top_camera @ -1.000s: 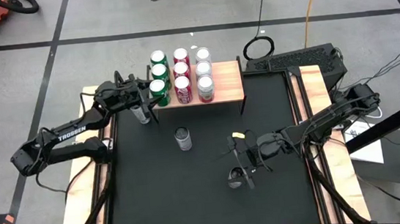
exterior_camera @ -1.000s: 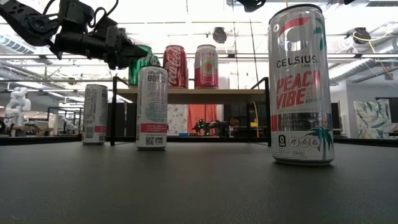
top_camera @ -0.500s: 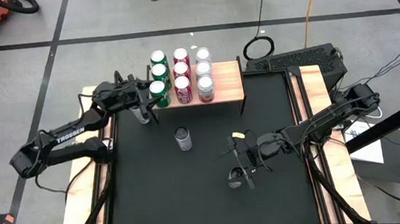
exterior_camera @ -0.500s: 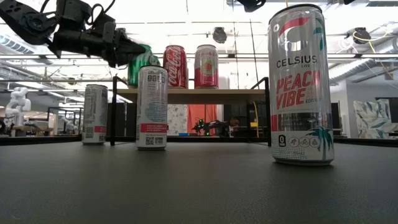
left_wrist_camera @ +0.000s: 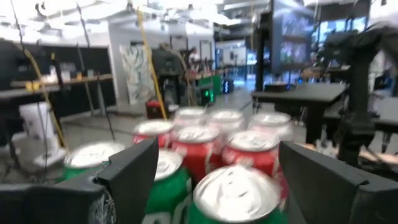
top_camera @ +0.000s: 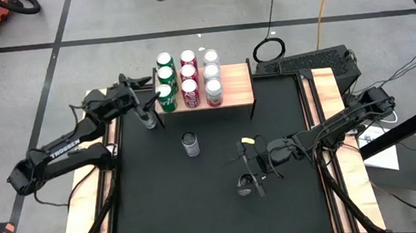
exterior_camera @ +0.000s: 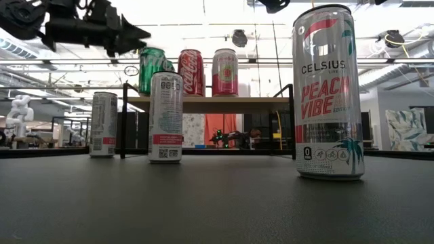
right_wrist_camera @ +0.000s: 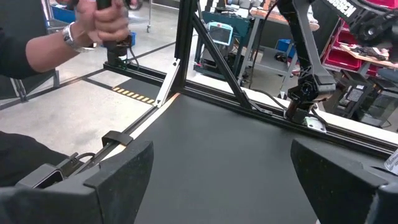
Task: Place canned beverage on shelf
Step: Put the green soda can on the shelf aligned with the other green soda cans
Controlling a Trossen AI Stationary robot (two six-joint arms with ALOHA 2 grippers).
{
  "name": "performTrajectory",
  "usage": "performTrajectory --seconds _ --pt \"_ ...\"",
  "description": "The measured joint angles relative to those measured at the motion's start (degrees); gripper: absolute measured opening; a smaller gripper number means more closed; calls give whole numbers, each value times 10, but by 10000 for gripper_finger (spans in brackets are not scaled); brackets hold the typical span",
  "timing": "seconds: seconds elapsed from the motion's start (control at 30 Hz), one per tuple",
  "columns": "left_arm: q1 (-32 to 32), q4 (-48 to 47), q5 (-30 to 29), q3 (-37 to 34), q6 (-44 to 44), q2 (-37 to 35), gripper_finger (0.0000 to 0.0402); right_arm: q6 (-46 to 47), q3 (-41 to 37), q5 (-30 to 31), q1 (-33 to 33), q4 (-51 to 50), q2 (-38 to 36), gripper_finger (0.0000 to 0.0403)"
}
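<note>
The wooden shelf (top_camera: 232, 87) at the mat's far side carries several upright cans: green ones on its left, red in the middle, pink on the right. The nearest green can (top_camera: 165, 95) stands on the shelf's near left corner; it also shows in the low view (exterior_camera: 152, 68) and the left wrist view (left_wrist_camera: 239, 193). My left gripper (top_camera: 151, 100) is open and empty, just left of that can and higher than it (exterior_camera: 132, 32), its fingers (left_wrist_camera: 134, 171) apart. My right gripper (top_camera: 253, 169) is open and empty (right_wrist_camera: 221, 168), low over the mat's right half.
Three cans stand on the black mat (top_camera: 293, 200): one under my left arm (top_camera: 147, 121), one at mid-mat (top_camera: 189, 143), and one beside my right gripper (top_camera: 245, 185), large in the low view (exterior_camera: 327, 95). A person's hands (right_wrist_camera: 99, 25) show beyond the table.
My left gripper has come off the green can on the shelf's near left corner, rising and drawing back toward the table's left edge. The can stays upright on the shelf.
</note>
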Motion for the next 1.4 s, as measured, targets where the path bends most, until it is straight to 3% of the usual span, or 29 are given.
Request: performTrajectory --seconds 0.2,0.43,0.6,1.0,1.2,1.4 --pt "-57 -27 -54 0 1 -67 332 2 0 0 0 0 0 359" --pt "-165 -150 -116 0 15 -93 331 2 0 1 0 0 0 359" --pt "-247 -220 -259 -1 17 -93 331 2 0 1 0 0 0 359" --pt "-350 -295 -423 -1 -12 -94 331 16 0 2 0 5 0 359" --pt "-364 -318 -430 -13 -34 -94 324 15 0 2 -2 18 0 359" --pt "-370 -302 -414 -37 -30 -94 277 14 0 5 -3 27 0 359"
